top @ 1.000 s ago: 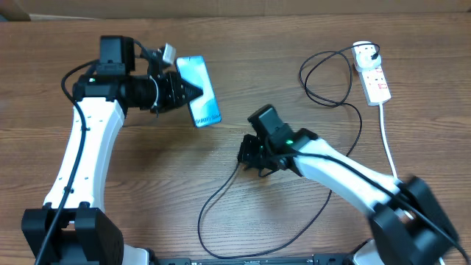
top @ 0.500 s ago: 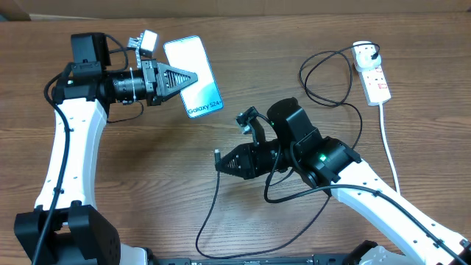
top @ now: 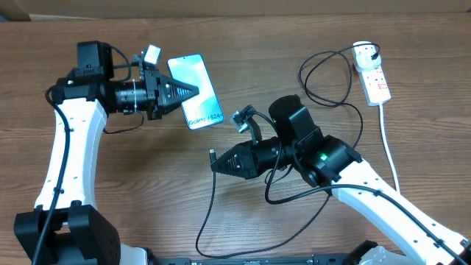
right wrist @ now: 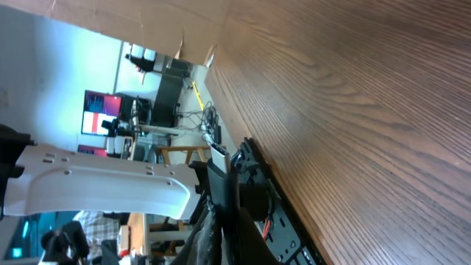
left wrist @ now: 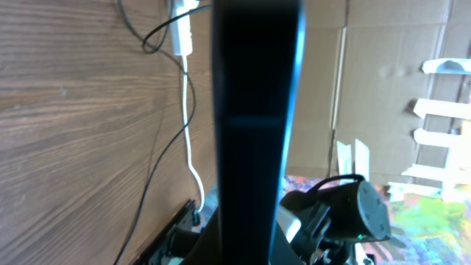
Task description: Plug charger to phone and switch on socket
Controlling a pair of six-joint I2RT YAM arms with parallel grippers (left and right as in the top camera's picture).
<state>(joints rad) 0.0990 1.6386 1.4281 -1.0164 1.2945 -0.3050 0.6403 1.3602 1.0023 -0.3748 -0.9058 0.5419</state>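
The phone [top: 200,90], its teal screen lit, hangs above the table at the upper left with my left gripper [top: 190,93] shut on one long edge. In the left wrist view the phone [left wrist: 254,110] is a dark upright bar running up from the jaws. My right gripper [top: 218,161] points left, a little below and right of the phone, shut on the charger's black connector [top: 213,155]. The thin black cable [top: 208,213] drops from it, loops over the table and runs to the white plug [top: 363,51] in the socket [top: 377,82]. The connector [right wrist: 221,177] stands up between the right fingers.
The socket's thick white cord [top: 388,140] runs down the right side of the table. Loops of black cable [top: 324,81] lie left of the socket. Both arms hover over the middle of the wooden table [top: 147,169].
My right arm has swung round, lifted the connector and now points left below the phone. The left arm has risen a little with the phone.
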